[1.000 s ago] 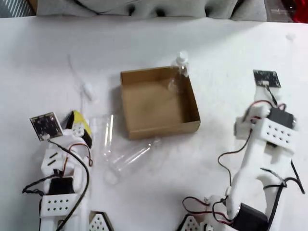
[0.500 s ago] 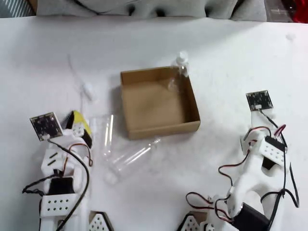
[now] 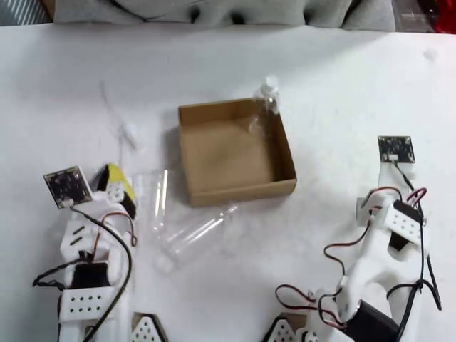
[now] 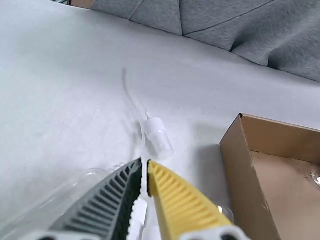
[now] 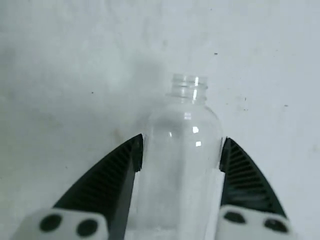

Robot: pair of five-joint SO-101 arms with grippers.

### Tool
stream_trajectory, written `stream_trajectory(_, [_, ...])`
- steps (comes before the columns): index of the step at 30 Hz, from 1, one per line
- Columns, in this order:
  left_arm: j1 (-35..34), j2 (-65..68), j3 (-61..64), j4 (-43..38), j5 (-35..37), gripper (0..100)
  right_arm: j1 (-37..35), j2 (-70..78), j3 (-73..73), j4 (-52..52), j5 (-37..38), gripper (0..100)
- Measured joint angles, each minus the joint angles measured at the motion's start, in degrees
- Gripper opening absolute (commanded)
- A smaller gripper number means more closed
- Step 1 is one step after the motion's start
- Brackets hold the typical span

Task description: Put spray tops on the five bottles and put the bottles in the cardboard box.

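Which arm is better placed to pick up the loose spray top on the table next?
Likely left: the left gripper is close to the spray top, while the right gripper is occupied, shut on an uncapped bottle.

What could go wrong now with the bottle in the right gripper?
The bottle in the right gripper has a bare neck, so boxing it now would leave it uncapped. Its smooth round wall may slip or twist in the grip. Two loose bottles lying beside the cardboard box might roll if an arm brushes them.
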Motion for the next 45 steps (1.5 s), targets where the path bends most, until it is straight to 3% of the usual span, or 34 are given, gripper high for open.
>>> stream_trajectory(11, [0.00,0.00,0.00,0.00,0.00,2,0.00,0.00,-5.19,6.77,-0.79,22.6])
stream_trajectory(21, [0.00,0.00,0.00,0.00,0.00,2,0.00,1.14,-19.87,26.55,-4.13,22.6])
stream_trajectory(33, [0.00,0.00,0.00,0.00,0.00,2,0.00,21.80,-33.49,32.18,-2.29,22.7])
stream_trajectory(45, [0.00,0.00,0.00,0.00,0.00,2,0.00,23.38,-33.93,31.91,-0.18,22.7])
